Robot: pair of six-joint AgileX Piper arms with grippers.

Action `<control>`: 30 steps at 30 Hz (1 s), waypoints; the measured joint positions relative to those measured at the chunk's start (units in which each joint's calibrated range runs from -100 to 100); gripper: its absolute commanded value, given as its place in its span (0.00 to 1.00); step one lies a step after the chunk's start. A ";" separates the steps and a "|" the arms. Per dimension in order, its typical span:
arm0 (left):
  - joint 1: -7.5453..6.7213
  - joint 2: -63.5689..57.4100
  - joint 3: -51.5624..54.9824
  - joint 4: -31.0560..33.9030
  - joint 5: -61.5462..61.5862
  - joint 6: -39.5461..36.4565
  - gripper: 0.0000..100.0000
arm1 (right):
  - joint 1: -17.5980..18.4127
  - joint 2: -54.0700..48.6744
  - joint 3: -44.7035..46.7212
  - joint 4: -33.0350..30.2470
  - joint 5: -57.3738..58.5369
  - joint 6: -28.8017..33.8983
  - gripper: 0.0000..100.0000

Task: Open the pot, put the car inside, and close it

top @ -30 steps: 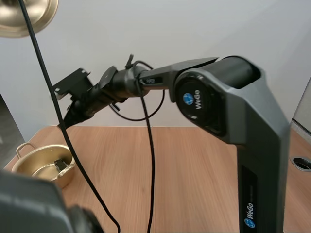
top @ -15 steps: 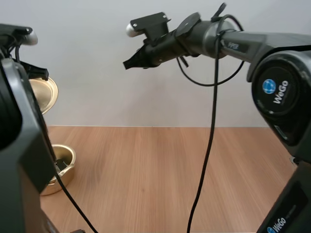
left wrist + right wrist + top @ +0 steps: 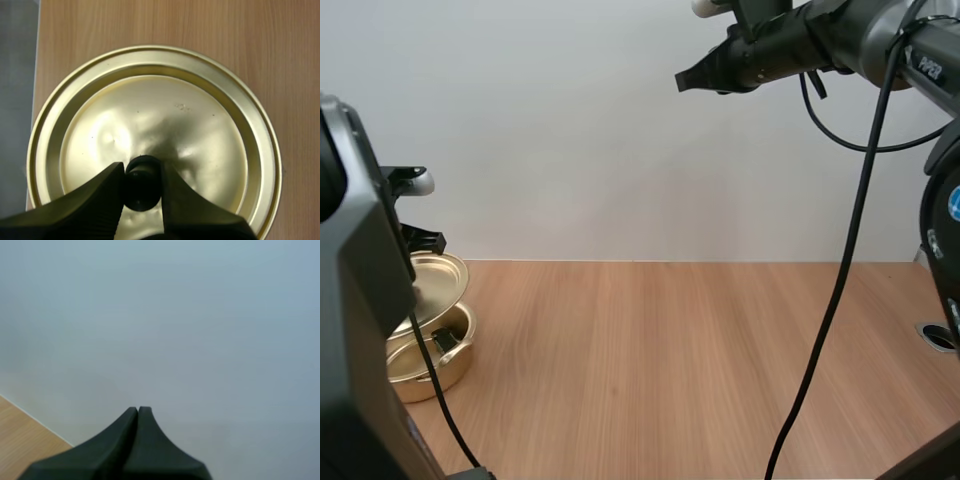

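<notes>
A gold pot [image 3: 428, 362] sits at the table's left edge, with a small dark car [image 3: 446, 342] inside it. The gold lid [image 3: 432, 283] hangs tilted just above the pot's rim. In the left wrist view my left gripper [image 3: 142, 186] is shut on the lid's black knob [image 3: 142, 182], and the round lid [image 3: 200, 140] spreads out beneath the fingers. My right gripper [image 3: 686, 80] is raised high above the table at the upper right, shut on nothing. In the right wrist view its fingers [image 3: 138, 416] lie together against a plain wall.
The wooden table [image 3: 680, 370] stretches to the right of the pot. A round hole [image 3: 942, 337] shows at its right edge. A grey strip [image 3: 17, 100] runs along the table's edge beside the lid.
The lid has come down from high at the left to just over the pot. My right arm has swung up and to the right, away from the pot.
</notes>
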 measured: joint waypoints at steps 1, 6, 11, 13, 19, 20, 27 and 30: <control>0.00 0.00 1.25 0.36 0.00 0.00 0.00 | 0.00 -0.26 0.00 0.00 0.48 0.00 0.00; 0.00 0.00 7.14 3.55 -4.98 0.00 0.00 | 0.00 -1.23 0.00 -0.31 0.96 1.14 0.00; 0.00 0.00 10.26 4.00 -16.92 0.00 0.00 | 0.00 -1.39 0.00 -0.43 2.09 1.75 0.00; -0.07 0.26 10.38 3.62 -21.67 0.32 0.00 | 0.00 -1.39 0.00 -0.41 3.03 2.08 0.00; -0.07 3.08 10.38 0.87 -24.85 2.48 0.00 | 0.00 -1.39 0.00 -0.41 3.95 2.18 0.00; -0.07 3.77 10.38 0.87 -24.85 2.48 0.00 | 0.00 -1.39 0.00 -0.41 4.11 2.18 0.00; -0.07 7.95 10.25 -0.12 -25.76 2.85 0.00 | 0.00 -1.39 0.00 -0.41 4.98 2.18 0.00; -0.07 8.68 10.25 -1.42 -27.52 3.31 0.05 | 0.00 -1.39 0.00 -0.41 5.80 2.18 0.00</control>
